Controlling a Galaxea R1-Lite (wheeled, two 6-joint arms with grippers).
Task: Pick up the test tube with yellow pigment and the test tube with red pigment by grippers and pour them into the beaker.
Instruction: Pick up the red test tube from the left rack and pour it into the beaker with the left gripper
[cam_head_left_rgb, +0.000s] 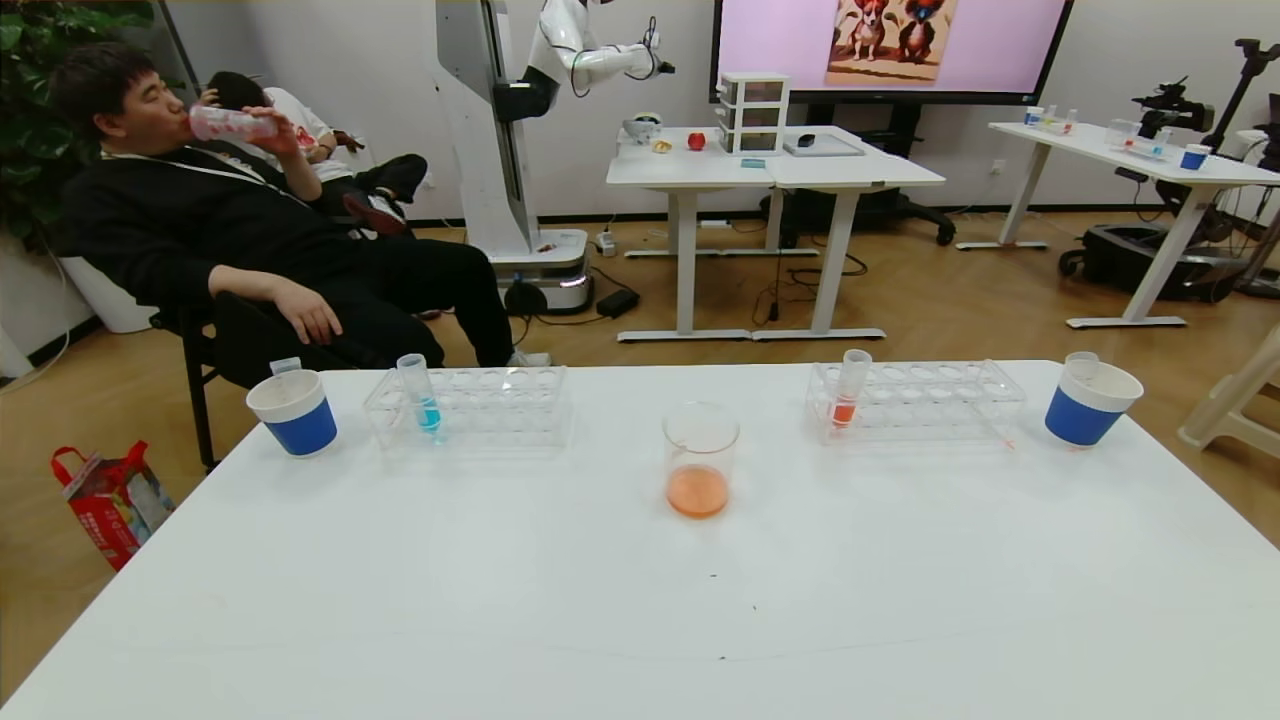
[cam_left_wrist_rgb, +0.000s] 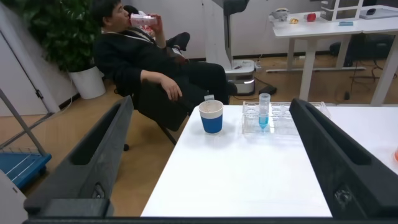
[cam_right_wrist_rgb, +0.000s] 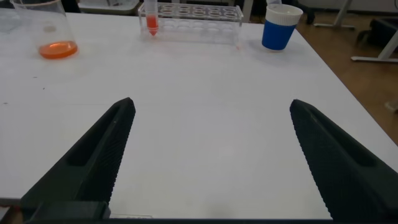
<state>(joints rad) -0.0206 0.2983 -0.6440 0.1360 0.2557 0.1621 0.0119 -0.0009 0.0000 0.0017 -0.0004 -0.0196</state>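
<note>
Beaker (cam_head_left_rgb: 700, 460) sits at table centre holding orange liquid; the red tube (cam_head_left_rgb: 848, 392) stands in its rack (cam_head_left_rgb: 915, 400) at two o'clock. I see no yellow tube. Both grippers (cam_left_wrist_rgb: 205, 155) (cam_right_wrist_rgb: 208, 155) hang wide, empty. A sloppy grasp could topple the rack.

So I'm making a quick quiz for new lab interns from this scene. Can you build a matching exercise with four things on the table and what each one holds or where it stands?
Things:
1. beaker
2. left rack tube
3. right rack tube
4. right paper cup

States or places:
A. holds blue liquid
B. stands at the table's far right corner, blue band, white rim
C. stands mid-table between the racks, orange liquid at its bottom
D. holds orange-red liquid

Pairs: 1-C, 2-A, 3-D, 4-B
</note>
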